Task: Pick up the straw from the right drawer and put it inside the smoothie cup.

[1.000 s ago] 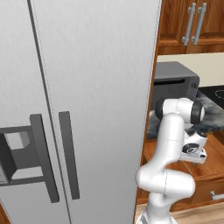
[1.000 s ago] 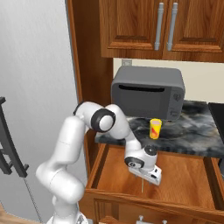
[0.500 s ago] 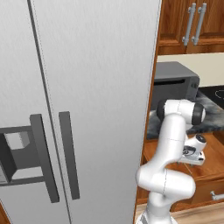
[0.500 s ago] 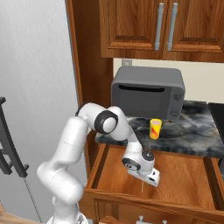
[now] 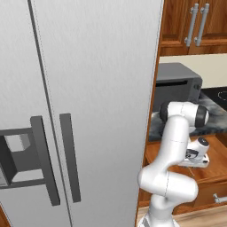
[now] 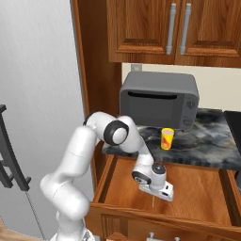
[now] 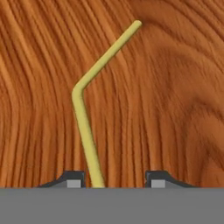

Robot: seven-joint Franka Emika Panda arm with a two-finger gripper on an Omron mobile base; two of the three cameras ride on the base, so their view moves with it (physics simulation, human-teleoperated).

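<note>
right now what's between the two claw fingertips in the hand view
The straw runs up between the fingertips, nearer the left one, lying on the bare wooden drawer floor. Nothing else sits in that gap in the hand view.

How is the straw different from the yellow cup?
The straw is thin, bent and olive-tan; the smoothie cup is short, wide and bright yellow with a red mark. The straw lies down in the open drawer; the cup stands upright on the dark counter. Both are yellowish.
</note>
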